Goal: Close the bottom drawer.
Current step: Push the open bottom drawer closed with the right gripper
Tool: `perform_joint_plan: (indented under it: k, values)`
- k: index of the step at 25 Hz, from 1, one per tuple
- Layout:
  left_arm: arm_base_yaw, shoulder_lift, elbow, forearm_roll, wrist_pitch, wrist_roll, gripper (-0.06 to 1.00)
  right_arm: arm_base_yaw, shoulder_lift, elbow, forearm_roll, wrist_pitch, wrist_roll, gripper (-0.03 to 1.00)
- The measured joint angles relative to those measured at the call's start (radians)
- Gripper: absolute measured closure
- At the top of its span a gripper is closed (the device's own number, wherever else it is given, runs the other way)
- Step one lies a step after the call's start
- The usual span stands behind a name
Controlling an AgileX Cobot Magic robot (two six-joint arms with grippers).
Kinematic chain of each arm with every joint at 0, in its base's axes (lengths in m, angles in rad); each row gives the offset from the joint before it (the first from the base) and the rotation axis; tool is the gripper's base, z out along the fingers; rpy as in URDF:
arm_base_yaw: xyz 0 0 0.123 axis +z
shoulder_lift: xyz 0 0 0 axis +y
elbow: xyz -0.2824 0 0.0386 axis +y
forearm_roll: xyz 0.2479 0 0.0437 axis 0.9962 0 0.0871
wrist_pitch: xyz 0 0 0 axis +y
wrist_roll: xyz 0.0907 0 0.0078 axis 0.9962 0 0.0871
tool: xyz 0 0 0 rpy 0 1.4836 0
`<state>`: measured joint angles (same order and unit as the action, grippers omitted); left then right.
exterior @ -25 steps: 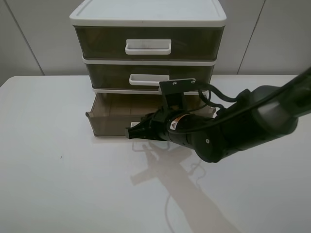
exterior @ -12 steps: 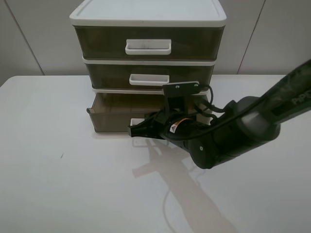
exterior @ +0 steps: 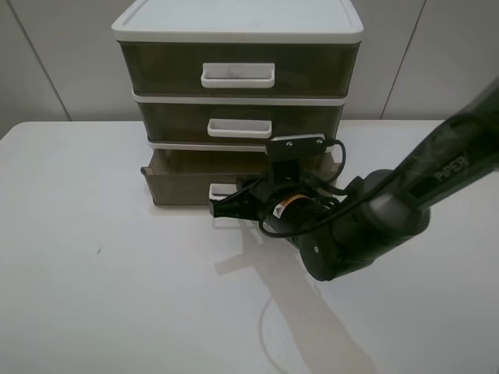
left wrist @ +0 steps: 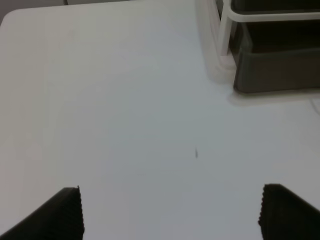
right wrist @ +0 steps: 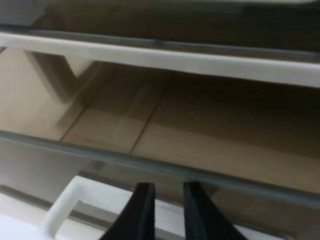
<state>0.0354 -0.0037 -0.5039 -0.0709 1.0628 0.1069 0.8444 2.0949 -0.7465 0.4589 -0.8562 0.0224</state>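
Farther in, bottom drawer [exterior: 181, 187] lies against right tool [exterior: 216, 209].

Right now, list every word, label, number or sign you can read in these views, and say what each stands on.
"PIPER": white lettering on the dark right arm, exterior high view.
Orange-and-white sticker on that arm's wrist: too small to read.
No text shows on the cabinet or the table.
Both wrist views: none.
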Motion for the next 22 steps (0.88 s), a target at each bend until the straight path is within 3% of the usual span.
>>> perform_joint_plan:
  k: [7,22]
  values:
    - [0.0,0.0,0.0,0.0,0.0,0.0,0.23,0.0,0.052,-0.039,0.039,-0.043,-0.002,0.91]
    - [0.0,0.0,0.0,0.0,0.0,0.0,0.23,0.0,0.117,-0.178,0.101,-0.036,-0.003,0.91]
